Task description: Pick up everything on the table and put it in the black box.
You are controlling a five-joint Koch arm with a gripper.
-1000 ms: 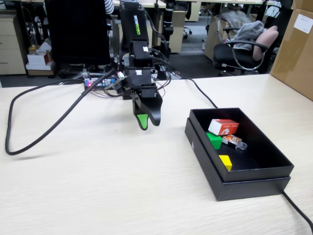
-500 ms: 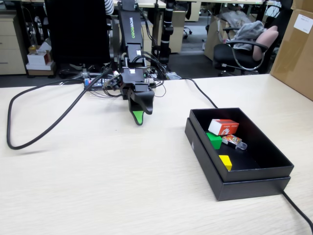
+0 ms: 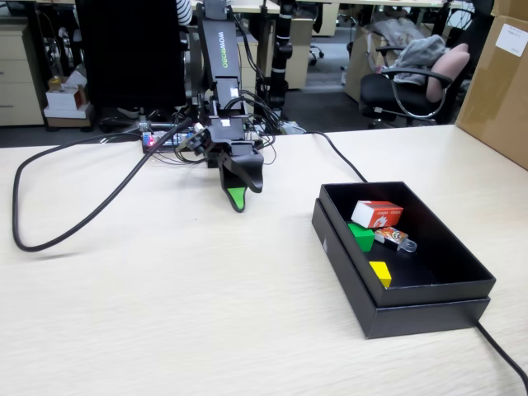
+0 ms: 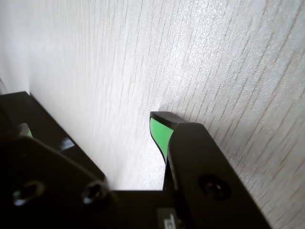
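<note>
At right of frame, the black box (image 3: 462, 272) holds everything.
Light, stiff red carton (image 3: 377, 214); grasp its long sides; gripper (image 3: 237, 200) empty, opening unclear.

Fixed view: evenly lit, soft diffuse room light from above; no hard shadows. Faint soft shadow on pale wood-grain worktop (image 3: 165, 313) along thick black cable (image 3: 58, 235) and under dark arm with green-tipped jaws (image 3: 237, 198). Interior of shallow matte black cardboard box (image 3: 429, 309) dark, floor detail low, contents legible by colour, shape and printing. Background office dimmer, slightly soft. Mild compression noise; no obvious edge distortion.

Wrist view: worktop (image 4: 214, 57) overexposed, washed to near white at upper left, grain visible at centre and right. Jaws' black housing (image 4: 209, 186) close to lens, blurred, underexposed. Green pad (image 4: 159, 136) reasonably sharp. Small specular glints on screw heads, lower left.
</note>
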